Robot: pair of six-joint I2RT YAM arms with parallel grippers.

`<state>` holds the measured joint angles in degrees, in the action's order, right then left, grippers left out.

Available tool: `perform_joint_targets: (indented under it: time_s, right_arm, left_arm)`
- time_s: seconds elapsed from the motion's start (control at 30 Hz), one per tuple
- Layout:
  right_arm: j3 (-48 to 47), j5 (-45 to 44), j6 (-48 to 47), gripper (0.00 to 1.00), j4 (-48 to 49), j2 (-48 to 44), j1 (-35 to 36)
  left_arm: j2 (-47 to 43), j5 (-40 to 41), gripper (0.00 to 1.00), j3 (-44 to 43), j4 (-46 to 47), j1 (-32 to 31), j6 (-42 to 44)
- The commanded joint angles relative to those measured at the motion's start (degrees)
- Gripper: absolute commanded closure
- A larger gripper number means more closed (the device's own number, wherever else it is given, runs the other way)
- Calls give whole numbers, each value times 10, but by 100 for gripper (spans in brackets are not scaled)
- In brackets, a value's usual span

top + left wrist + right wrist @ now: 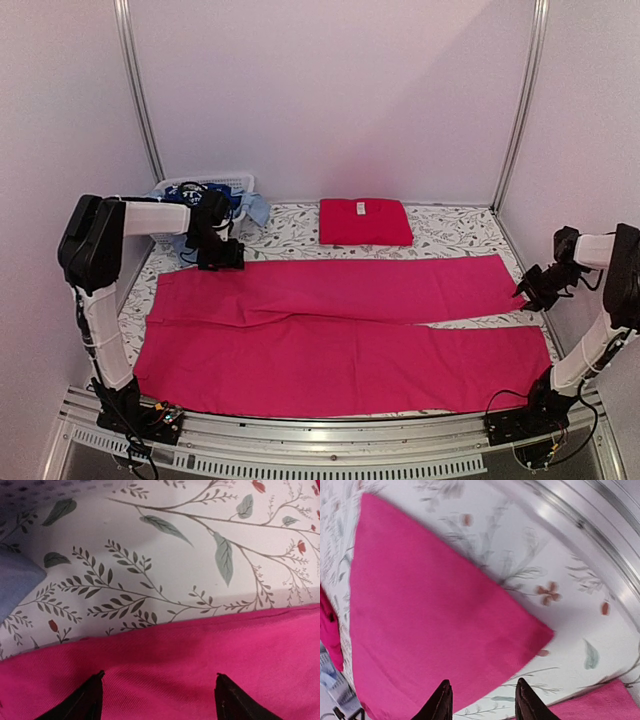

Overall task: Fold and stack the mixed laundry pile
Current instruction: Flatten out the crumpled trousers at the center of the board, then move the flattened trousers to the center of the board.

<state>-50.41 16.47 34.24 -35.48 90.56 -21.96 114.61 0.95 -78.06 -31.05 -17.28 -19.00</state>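
Observation:
A large pink-magenta garment [340,335] lies spread flat across the table, with two long legs running to the right. A folded red piece [365,221] sits behind it at the back centre. My left gripper [221,257] is open, just above the garment's far left edge [160,670], holding nothing. My right gripper [527,290] is open over the far leg's right end [445,630], near its corner [547,632], holding nothing. Light blue and dark blue printed cloths [240,205] lie in and beside the basket.
A white slatted basket [205,186] stands at the back left corner behind my left arm. A leaf-printed sheet [165,560] covers the table. A metal frame rail [590,525] runs along the right edge. White walls enclose the table on three sides.

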Motion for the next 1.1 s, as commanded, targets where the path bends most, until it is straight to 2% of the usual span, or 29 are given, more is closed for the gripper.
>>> perform_joint_targets:
  time_s: [0.0,0.1,0.33,0.47,0.67,0.87,1.07]
  right_arm:
    - [-40,83,-75,53,41,-46,58]
    - [-51,109,-86,51,76,-51,105]
    - [-112,149,-114,52,104,81,204]
    - [-147,120,-129,52,93,156,235]
    - [-136,34,-110,60,48,219,215]
    - [-49,38,-86,63,69,197,121]
    - [-75,72,-111,62,81,198,111]
  left_arm:
    - [-55,-32,21,-20,8,-26,36]
    - [-66,-47,19,-20,-10,-35,39]
    - [-80,-84,17,28,-5,-65,37]
    - [-47,-74,16,31,-6,-76,30]
    - [11,-47,16,-2,-4,-80,27]
    - [88,-30,15,-72,-6,-89,44]
    - [140,26,13,-143,-24,-84,61]
